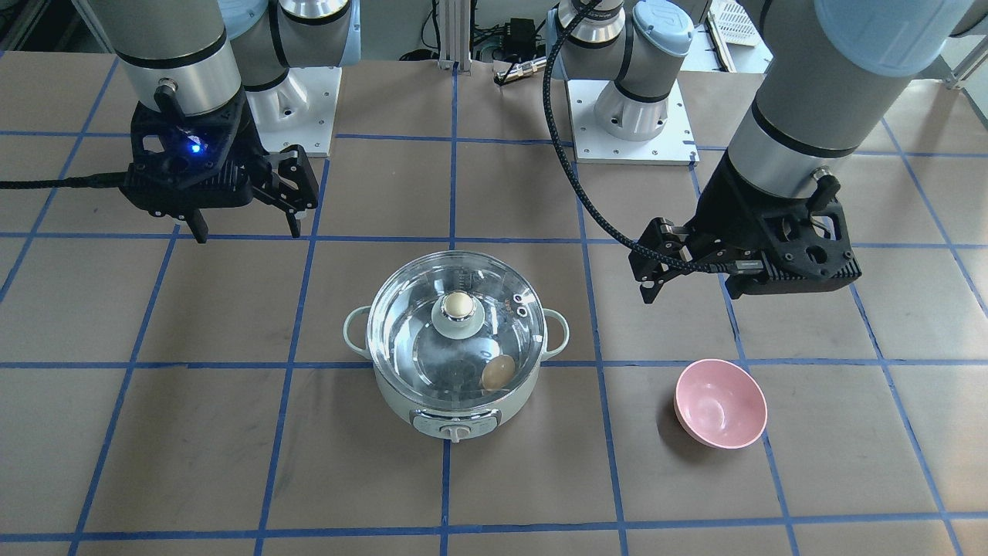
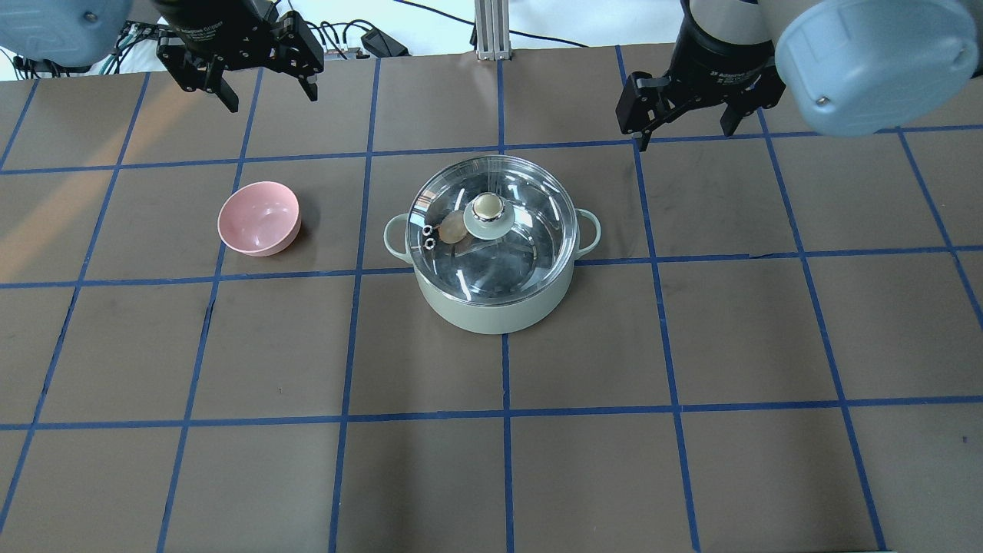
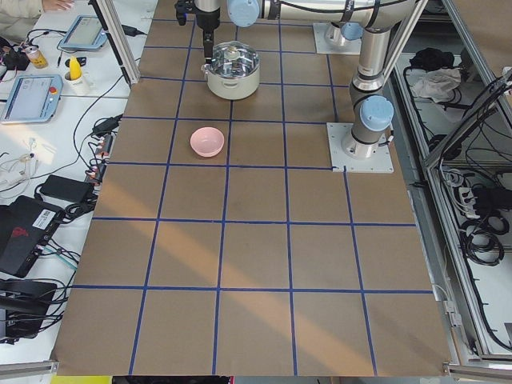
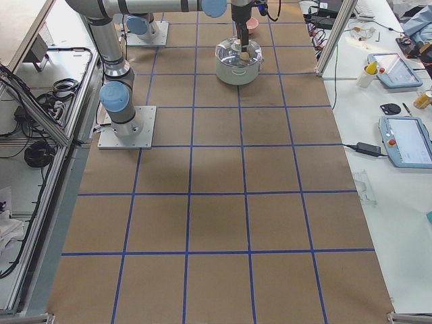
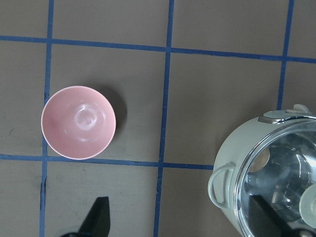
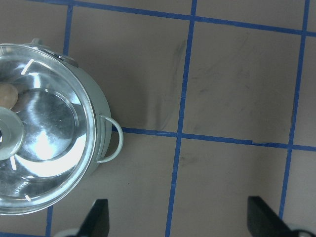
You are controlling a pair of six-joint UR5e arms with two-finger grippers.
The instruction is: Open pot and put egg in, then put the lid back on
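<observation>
The mint-green pot (image 1: pixel 401 401) stands at the table's middle, also in the overhead view (image 2: pixel 499 311). The clear glass lid (image 1: pixel 417 309) with its beige knob (image 2: pixel 488 206) sits on the pot. The tan egg (image 1: pixel 498 373) lies inside and shows through the glass in the overhead view (image 2: pixel 453 228) and the left wrist view (image 5: pixel 260 160). My left gripper (image 2: pixel 270 96) is open and empty, raised behind the pink bowl. My right gripper (image 2: pixel 683 132) is open and empty, raised on my right of the pot. Neither touches the pot.
A pink bowl (image 2: pixel 259 217) stands empty on my left of the pot, also in the left wrist view (image 5: pixel 78 122). Brown table with blue tape grid. Arm bases and cables lie at the robot's edge of the table.
</observation>
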